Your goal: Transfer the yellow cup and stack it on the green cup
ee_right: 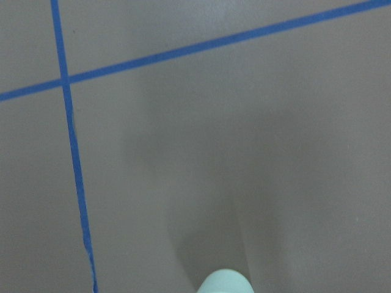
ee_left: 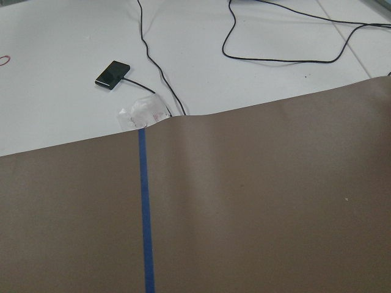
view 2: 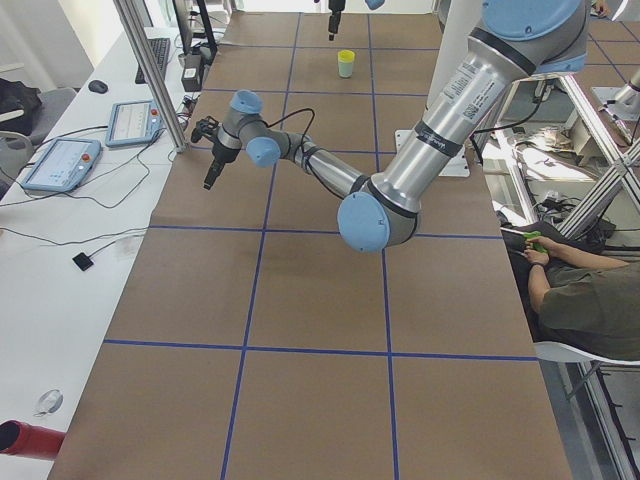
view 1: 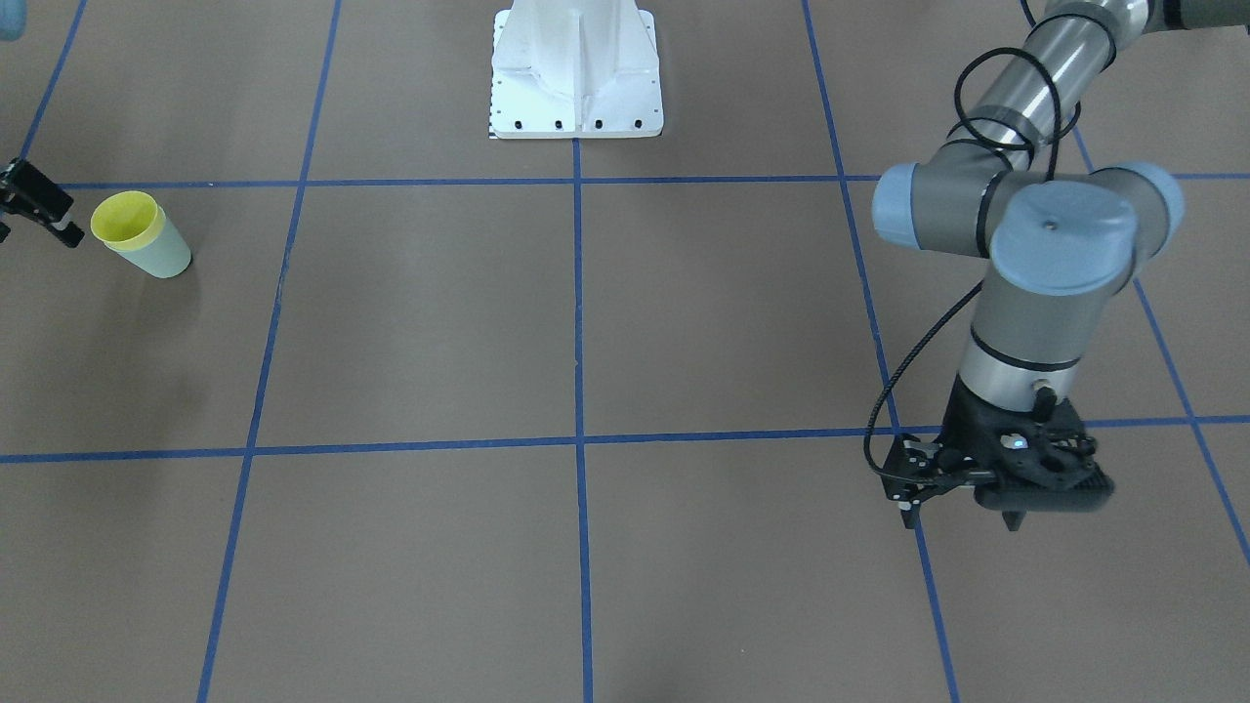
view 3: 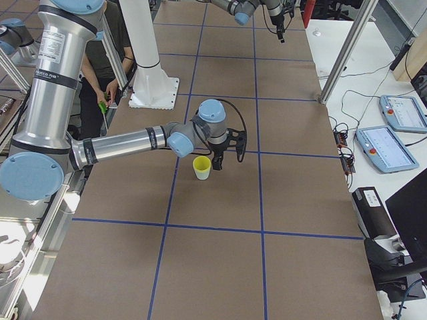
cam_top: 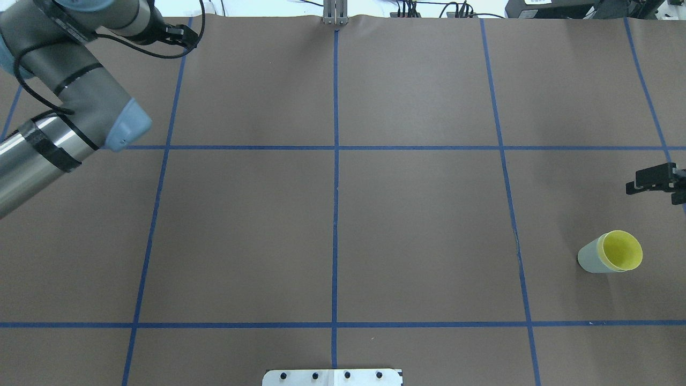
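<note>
Overhead exterior view: the yellow cup (cam_top: 621, 251) sits nested inside the green cup (cam_top: 589, 258), only its rim and inner wall showing above the green wall. The pair stands on the brown-papered desk (cam_top: 418, 230) in the robot's right half, close to the right edge of the view, inside a square of the blue tape grid (cam_top: 335, 214).

The right gripper (cam_top: 655, 187) hangs just beyond the stacked cups, near them but apart. Its fingers are spread and grasp nothing. In the exterior right view it hovers just beside the cups, which stand upright. The right wrist-mounted view shows only a bit of the green cup at its bottom edge, with bare paper and tape lines above it.

The left gripper (view 1: 965, 510) is well away, over the far left part of the desk near its far edge and pointing down. Its fingers are parted. Its wrist-mounted view looks past the paper's edge to a white surface with a small black device (ee_left: 112, 74) on a cable.

The white robot base (view 1: 576, 93) stands between the arms.
</note>
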